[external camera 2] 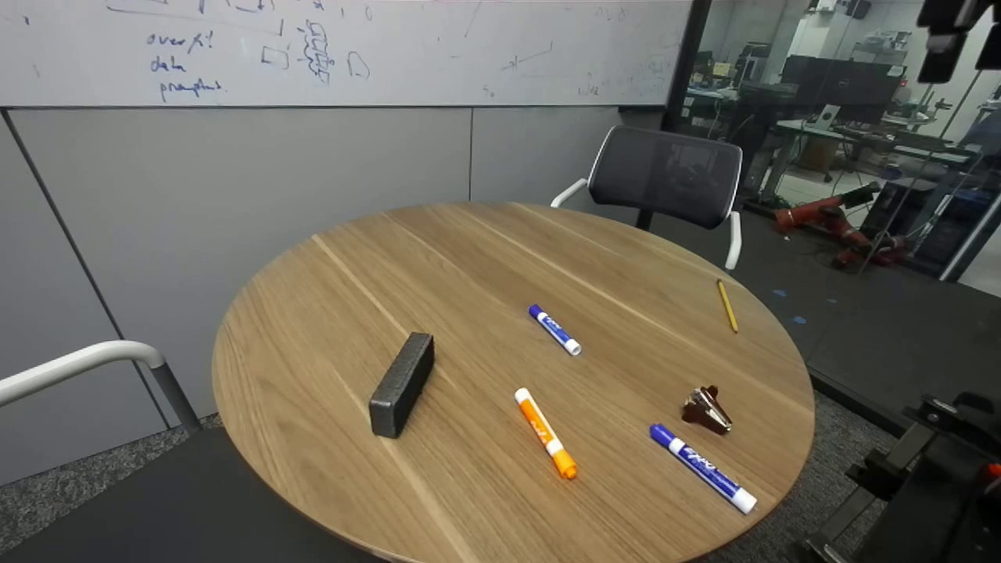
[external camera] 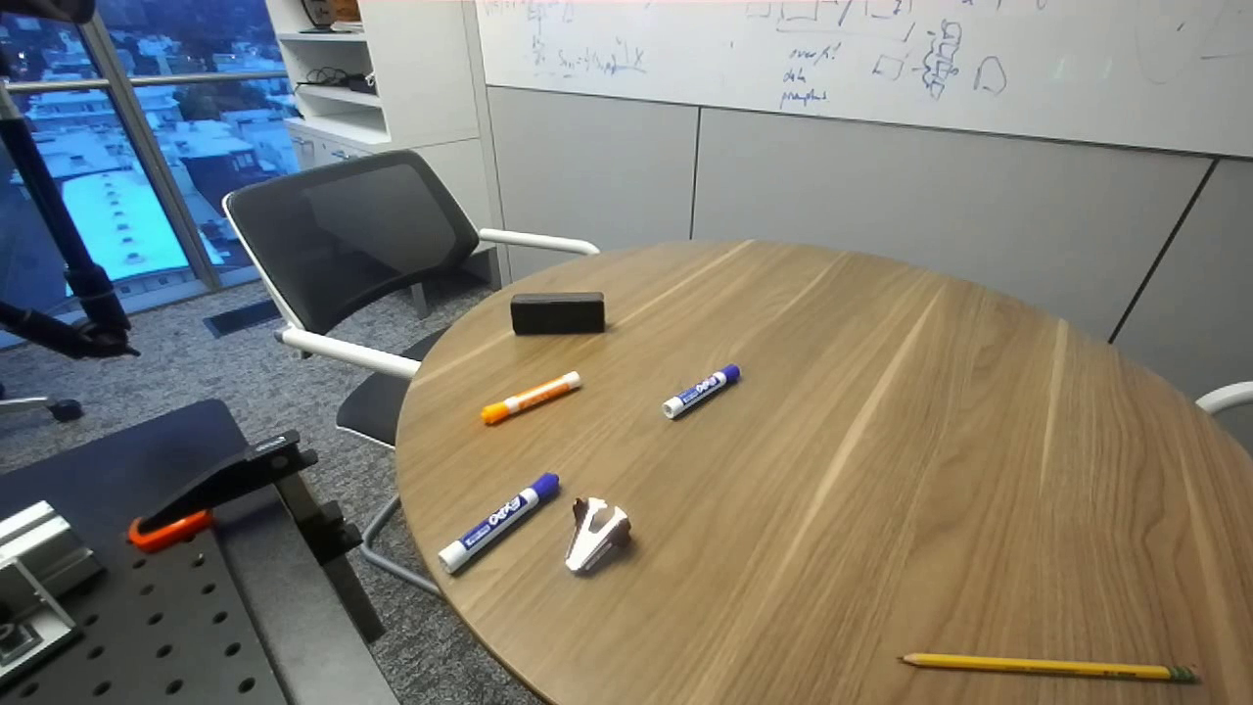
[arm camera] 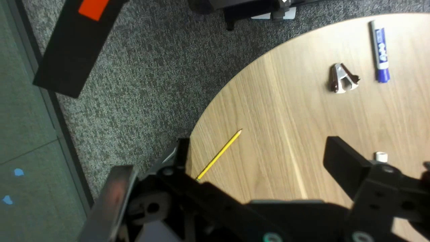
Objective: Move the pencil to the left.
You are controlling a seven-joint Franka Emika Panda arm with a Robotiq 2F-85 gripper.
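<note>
In an exterior view, there's the pencil [external camera: 1047, 667], between four and five o'clock on the counter [external camera: 861, 490], tip aimed at nine. In an exterior view it sits well out toward two o'clock, a black block [external camera 2: 403, 385] at nine. Wrist view: pincer [arm camera: 258, 148] spread wide, the pencil (slanting one o'clock to seven) seen through the gap, the staple remover [arm camera: 339, 73] at two from it!

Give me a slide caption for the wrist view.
Open gripper facing a wooden table, with a yellow pencil near its edge, apart from a staple remover and blue marker.
</note>
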